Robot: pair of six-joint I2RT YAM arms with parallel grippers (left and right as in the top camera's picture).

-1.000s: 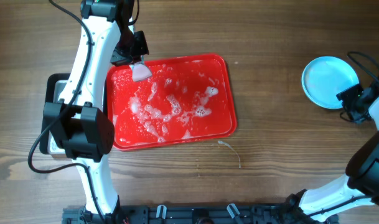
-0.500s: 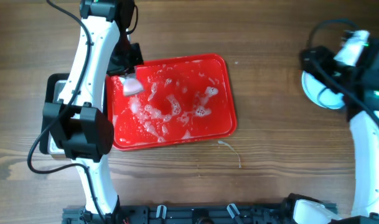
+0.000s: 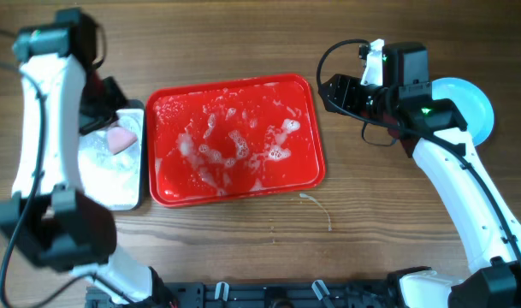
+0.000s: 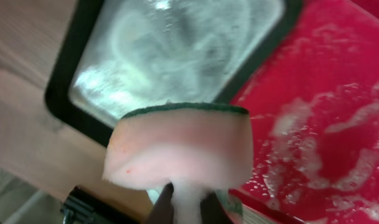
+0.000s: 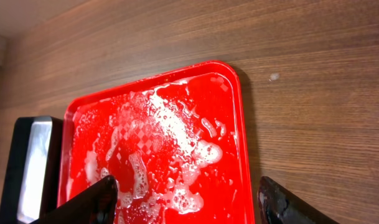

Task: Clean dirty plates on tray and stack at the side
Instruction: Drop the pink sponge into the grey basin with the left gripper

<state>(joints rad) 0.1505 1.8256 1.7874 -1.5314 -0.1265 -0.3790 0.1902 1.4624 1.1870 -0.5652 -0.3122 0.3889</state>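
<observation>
The red tray (image 3: pixel 234 141) lies mid-table, smeared with white foam and holding no plates. The pale turquoise plates (image 3: pixel 472 107) show as one round disc on the wood at the far right, partly behind my right arm. Just off the tray's upper right corner, my right gripper (image 3: pixel 327 92) points left. Its jaws stand open and empty in the right wrist view (image 5: pixel 189 205), framing the foamy tray (image 5: pixel 158 149). My left gripper (image 4: pixel 186 208) is shut on a pink sponge (image 4: pixel 180 152) with a green scouring face. That sponge (image 3: pixel 120 139) hangs over the silver metal tray (image 3: pixel 110 175).
The black-rimmed silver tray (image 4: pixel 177 50) holds soapy water and sits against the red tray's left side. A thin bit of string or wire (image 3: pixel 316 205) lies on the wood below the red tray's lower right corner. Bare wooden table surrounds everything.
My left arm swung left, carrying the sponge from the red tray's upper left corner to over the silver tray. My right arm moved from the plates toward the red tray, jaws widening.
</observation>
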